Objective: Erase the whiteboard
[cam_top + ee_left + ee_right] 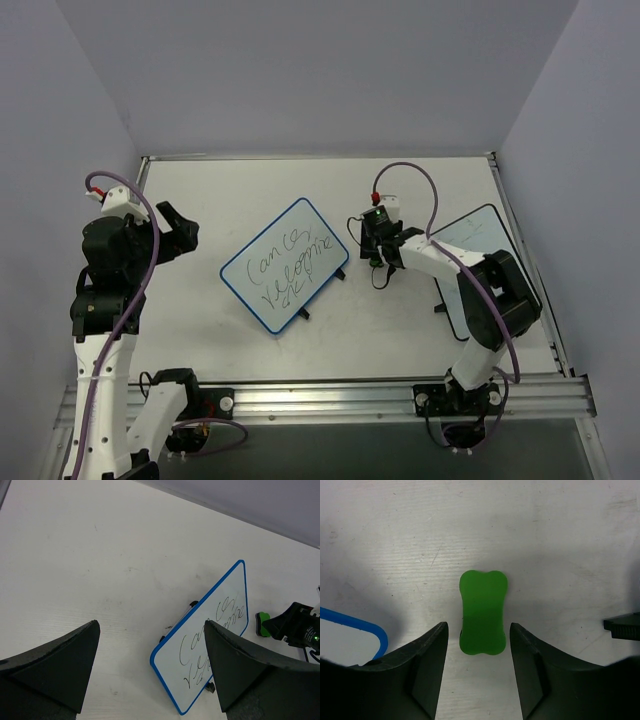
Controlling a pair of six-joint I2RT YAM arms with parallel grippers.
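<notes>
- We see the rounded rectangular whiteboard with a thin blue frame point(285, 264) near the middle of the white counter point(220, 190), turned diagonally and propped on small black feet
- Dark handwriting in three lines covers its face, and we read no erased patch on it
- The left claw point(185, 235) hangs above the counter's left side, well apart from the whiteboard, with its black fingers spread wide and nothing between them
- From the left wrist view, the left claw point(151, 627) looks down across the counter at the whiteboard point(210, 640), whose face tilts up towards that camera
- The right claw point(377, 268) is lowered to the counter just beside the whiteboard's right corner
- In the right wrist view, the right claw point(479, 630) stands open around a small green bone-shaped block point(482, 612) that lies flat on the counter; its fingers flank the block's near end with narrow gaps on both sides
- A blue-framed corner of the whiteboard point(342, 640) shows at the left of that view, near the green block but apart from it
- The same green block point(262, 623) shows in the left wrist view, just past the whiteboard's far edge
- A second white board with a black frame point(470, 232) lies on the right side of the counter, partly hidden under the right arm
</notes>
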